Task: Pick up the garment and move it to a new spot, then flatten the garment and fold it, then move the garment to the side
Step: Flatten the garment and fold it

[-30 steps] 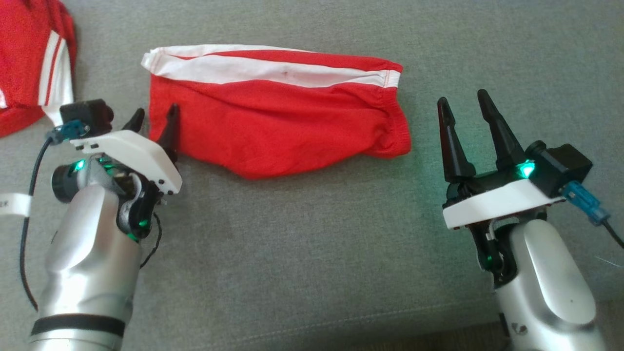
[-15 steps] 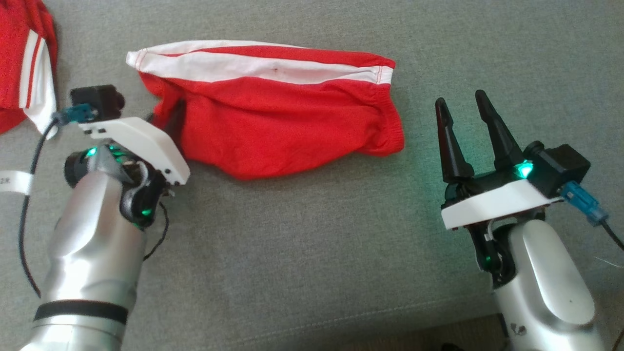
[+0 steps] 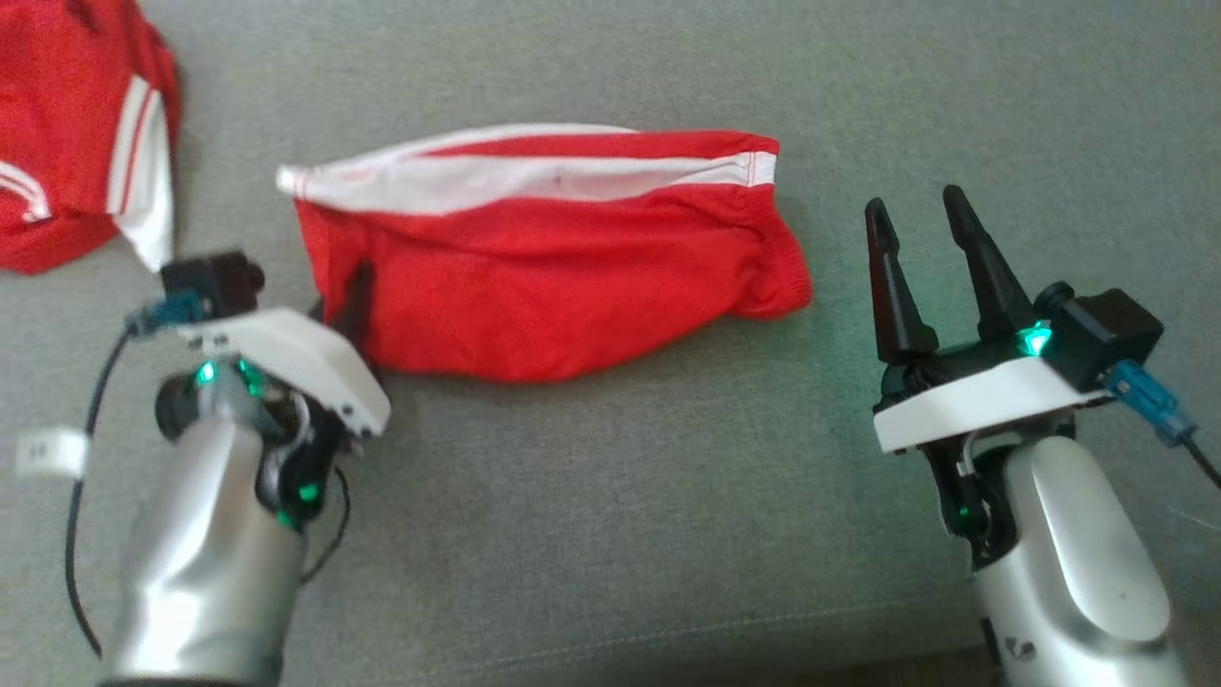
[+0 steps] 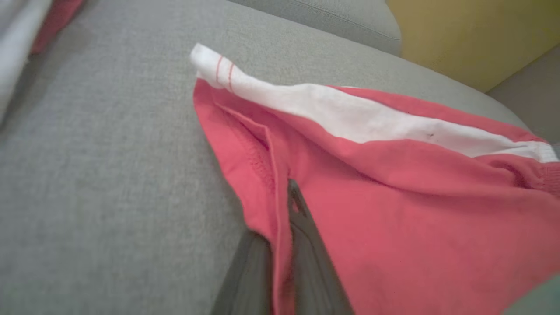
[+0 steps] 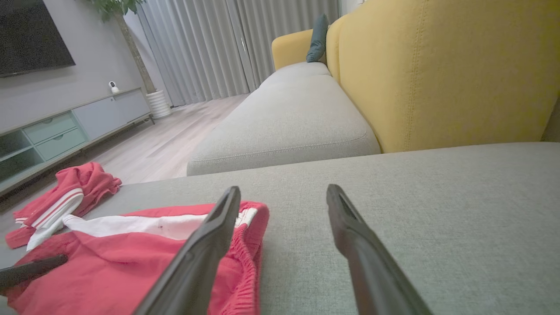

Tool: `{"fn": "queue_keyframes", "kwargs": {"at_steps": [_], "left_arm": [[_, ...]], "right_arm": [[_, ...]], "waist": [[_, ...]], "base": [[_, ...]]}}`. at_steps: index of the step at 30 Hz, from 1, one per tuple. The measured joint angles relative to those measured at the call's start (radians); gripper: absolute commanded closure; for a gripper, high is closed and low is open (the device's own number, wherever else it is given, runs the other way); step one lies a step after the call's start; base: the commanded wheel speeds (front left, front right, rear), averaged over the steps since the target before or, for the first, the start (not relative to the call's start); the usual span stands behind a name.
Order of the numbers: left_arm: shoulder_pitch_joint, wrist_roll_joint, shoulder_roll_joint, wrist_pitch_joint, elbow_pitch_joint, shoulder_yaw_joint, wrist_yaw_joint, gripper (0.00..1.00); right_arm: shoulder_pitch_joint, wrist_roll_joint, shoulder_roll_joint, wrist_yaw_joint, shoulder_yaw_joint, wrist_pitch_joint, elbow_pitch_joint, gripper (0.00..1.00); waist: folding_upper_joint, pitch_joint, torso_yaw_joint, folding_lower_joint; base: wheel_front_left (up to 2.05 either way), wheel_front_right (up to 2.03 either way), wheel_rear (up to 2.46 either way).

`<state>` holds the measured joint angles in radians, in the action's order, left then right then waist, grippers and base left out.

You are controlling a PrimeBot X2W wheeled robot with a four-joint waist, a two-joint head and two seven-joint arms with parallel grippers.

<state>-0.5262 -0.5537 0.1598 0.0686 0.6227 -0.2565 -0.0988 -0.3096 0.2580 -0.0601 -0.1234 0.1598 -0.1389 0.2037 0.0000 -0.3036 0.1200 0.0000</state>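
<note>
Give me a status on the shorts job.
Still in progress: the red shorts lie flat and folded on the grey cushion. In hand: the left gripper is pinching their left edge; the right gripper is open, apart. Left: moving them aside.

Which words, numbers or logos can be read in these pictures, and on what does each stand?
No text can be read.
White tag on the left arm's cable: too blurred to read.
Dark emblem on the right forearm: too small to read.
Red shorts: no print visible.
</note>
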Motion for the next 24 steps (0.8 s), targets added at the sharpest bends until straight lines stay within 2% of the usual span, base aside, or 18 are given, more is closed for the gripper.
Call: {"fn": "queue_keyframes", "kwargs": {"at_steps": [10, 11, 12, 13, 24], "left_arm": [[0.24, -0.047, -0.008, 0.049, -0.248, 0.01, 0.088, 1.0], [0.25, -0.047, -0.008, 0.048, -0.259, 0.01, 0.096, 0.7], [0.257, -0.047, -0.008, 0.043, -0.268, 0.01, 0.101, 0.03], [0.258, -0.046, -0.008, 0.039, -0.273, 0.01, 0.107, 0.0], [0.279, 0.048, -0.006, -0.17, -0.342, 0.009, 0.136, 0.0]], "right_arm": [[0.052, -0.023, 0.001, 0.0, -0.019, 0.061, 0.001, 0.0], [0.053, -0.023, 0.001, 0.0, -0.019, 0.062, 0.001, 0.0], [0.053, -0.023, 0.001, 0.0, -0.019, 0.063, 0.001, 0.0], [0.053, -0.023, 0.001, 0.0, -0.019, 0.068, 0.001, 0.0], [0.053, -0.06, 0.002, 0.0, -0.049, 0.119, 0.031, 0.0]], "waist": [[0.0, 0.037, -0.049, 0.0], [0.0, 0.037, -0.049, 0.0], [0.0, 0.038, -0.05, 0.0], [0.0, 0.039, -0.05, 0.0], [0.0, 0.084, -0.073, 0.0]], "base": [[0.0, 0.0, 0.0], [0.0, 0.0, 0.0], [0.0, 0.0, 0.0], [0.0, 0.0, 0.0], [0.0, 0.0, 0.0]]}}
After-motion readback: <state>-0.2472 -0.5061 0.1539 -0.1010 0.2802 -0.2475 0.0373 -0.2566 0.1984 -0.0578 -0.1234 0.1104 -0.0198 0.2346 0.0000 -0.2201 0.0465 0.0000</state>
